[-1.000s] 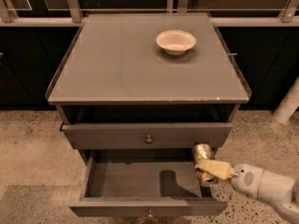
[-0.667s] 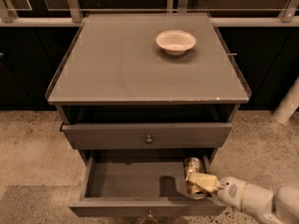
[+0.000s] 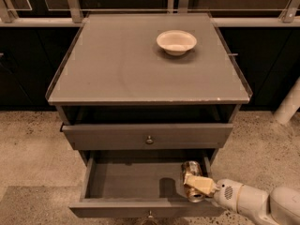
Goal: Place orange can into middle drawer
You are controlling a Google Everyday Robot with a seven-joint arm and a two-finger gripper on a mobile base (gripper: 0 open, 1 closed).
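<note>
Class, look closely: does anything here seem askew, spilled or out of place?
Nothing is spilled or damaged. One oddity: the orange can leans instead of standing upright, clamped in the gripper at the right end of the open middle drawer. The white bowl sits upright on the cabinet top.

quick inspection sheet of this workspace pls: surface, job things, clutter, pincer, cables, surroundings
surface: flat grey cabinet top, bears the bowl
job's things: small orange aluminium can, tilted, inside the right end of the open lower grey drawer
clutter: white round bowl on the top, back right
grippers: pincer shut on the can, reaching into the drawer from the right
cables: nothing seen
surroundings: closed knobbed upper drawer; speckled floor; white post at right
</note>
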